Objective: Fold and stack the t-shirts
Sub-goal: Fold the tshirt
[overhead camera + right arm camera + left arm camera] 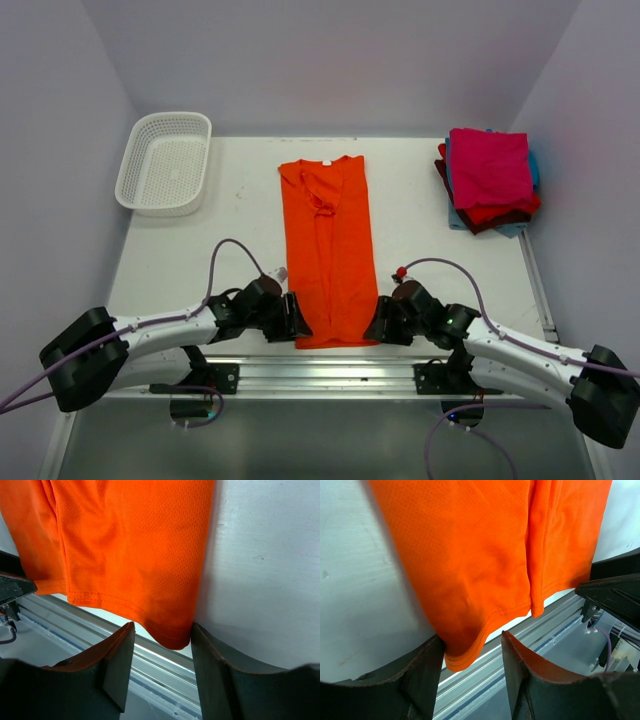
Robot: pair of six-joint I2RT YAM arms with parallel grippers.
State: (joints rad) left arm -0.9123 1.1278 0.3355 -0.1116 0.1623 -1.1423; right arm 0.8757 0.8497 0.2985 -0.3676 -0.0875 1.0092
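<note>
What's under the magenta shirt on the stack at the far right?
Below the magenta shirt, the edges of a red shirt, a dark maroon shirt and a light blue shirt stick out. The magenta shirt covers their middles, and would hide any further piece in the stack.

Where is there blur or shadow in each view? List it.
Top external: evenly lit, sharp throughout, no glare. Left wrist: orange t-shirt sharp, its shadow dark along the table; left hand's fingers soft and dim. Right wrist: weave crisp, right hand's fingers blurred.
</note>
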